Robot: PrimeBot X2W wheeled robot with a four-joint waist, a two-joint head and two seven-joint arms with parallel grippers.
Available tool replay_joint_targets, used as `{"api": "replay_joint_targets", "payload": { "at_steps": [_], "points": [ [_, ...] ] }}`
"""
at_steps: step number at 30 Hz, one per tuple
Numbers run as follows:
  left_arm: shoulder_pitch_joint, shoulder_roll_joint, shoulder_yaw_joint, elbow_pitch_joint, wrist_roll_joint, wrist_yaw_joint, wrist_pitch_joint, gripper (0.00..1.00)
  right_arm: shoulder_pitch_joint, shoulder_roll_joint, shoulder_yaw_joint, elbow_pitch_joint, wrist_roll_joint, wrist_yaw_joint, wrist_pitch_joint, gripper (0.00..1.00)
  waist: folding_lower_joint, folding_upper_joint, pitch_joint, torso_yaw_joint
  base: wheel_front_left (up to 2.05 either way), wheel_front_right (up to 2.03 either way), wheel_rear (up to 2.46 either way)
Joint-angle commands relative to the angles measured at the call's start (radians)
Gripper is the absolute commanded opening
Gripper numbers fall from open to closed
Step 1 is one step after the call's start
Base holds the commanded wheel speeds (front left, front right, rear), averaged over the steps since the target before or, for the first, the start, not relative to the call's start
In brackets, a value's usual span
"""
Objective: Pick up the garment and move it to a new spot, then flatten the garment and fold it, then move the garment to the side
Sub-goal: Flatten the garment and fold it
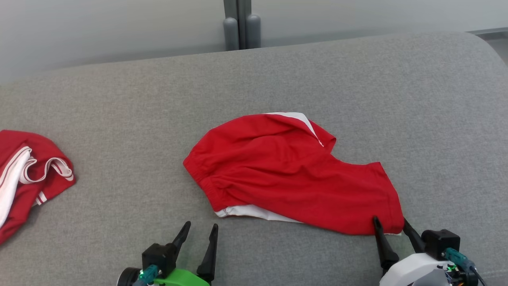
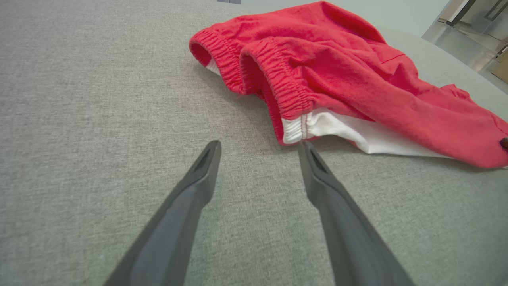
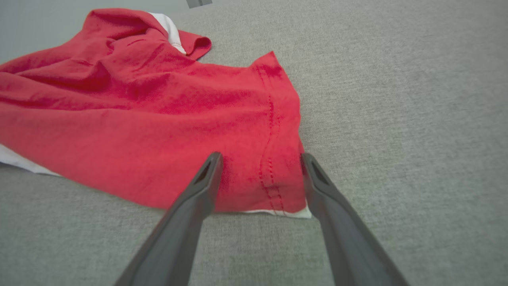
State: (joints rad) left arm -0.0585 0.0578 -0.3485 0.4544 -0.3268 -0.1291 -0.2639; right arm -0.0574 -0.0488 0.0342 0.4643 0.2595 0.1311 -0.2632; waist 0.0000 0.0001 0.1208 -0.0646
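While both claws stood wide apart and held nothing, the crumpled red fabric garment, with its gathered elastic waistband and white panels, lay at the centre of the head view on the broad grey woven upholstered surface. Its waistband faced the left of that frame, and one leg stretched towards the lower right, ending in a stitched hem.

At the lower right of the head view, the right gripper had its two long dark fingers spread on either side of that hem corner. In the right wrist view, the same gripper showed one fingertip over the red cloth and the other at the hem's outer edge, where a sliver of white peeked out; whether the tips pressed the cloth could not be told.

At the lower middle-left of the head view, the left gripper was over bare upholstery, near the garment's white lower edge but apart from it. In the left wrist view, this gripper had one fingertip just beside the white patch of the waistband.

A second red-and-white bundle of cloth lay at the left edge of the head view, well apart. Two grey rounded posts rose at the top centre.
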Motion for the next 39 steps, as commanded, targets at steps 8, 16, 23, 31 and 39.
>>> {"api": "replay_joint_targets", "payload": {
  "at_steps": [8, 16, 23, 31, 39],
  "points": [
    [-0.021, 0.014, 0.003, -0.013, -0.004, -0.003, -0.001, 1.00, -0.055, -0.004, -0.014, -0.002, -0.011, -0.001, -0.002, 0.00, 0.0000, -0.0001, 0.023, 0.033, 0.00, 0.00, 0.00],
    [-0.040, 0.016, -0.013, -0.014, -0.008, -0.003, -0.001, 1.00, -0.166, -0.004, -0.094, 0.045, -0.060, -0.001, -0.002, 0.00, 0.0000, -0.0001, 0.055, 0.063, 0.00, 0.00, 0.00],
    [-0.040, 0.019, -0.020, -0.005, -0.009, -0.003, -0.001, 1.00, -0.226, -0.003, -0.177, 0.138, -0.123, -0.001, -0.002, 0.00, 0.0000, -0.0001, 0.053, 0.072, 0.00, 0.00, 0.00],
    [-0.037, 0.018, 0.002, -0.013, 0.005, -0.003, -0.001, 1.00, -0.171, -0.003, -0.212, 0.028, -0.112, -0.001, -0.002, 1.00, 0.0000, -0.0001, 0.035, 0.054, 0.00, 0.00, 0.00],
    [-0.007, 0.015, 0.027, -0.028, 0.043, -0.003, -0.001, 1.00, -0.051, -0.004, -0.184, -0.118, -0.099, -0.001, -0.002, 1.00, 0.0000, -0.0001, 0.005, 0.039, 0.00, 0.00, 0.00]
  ]
}}
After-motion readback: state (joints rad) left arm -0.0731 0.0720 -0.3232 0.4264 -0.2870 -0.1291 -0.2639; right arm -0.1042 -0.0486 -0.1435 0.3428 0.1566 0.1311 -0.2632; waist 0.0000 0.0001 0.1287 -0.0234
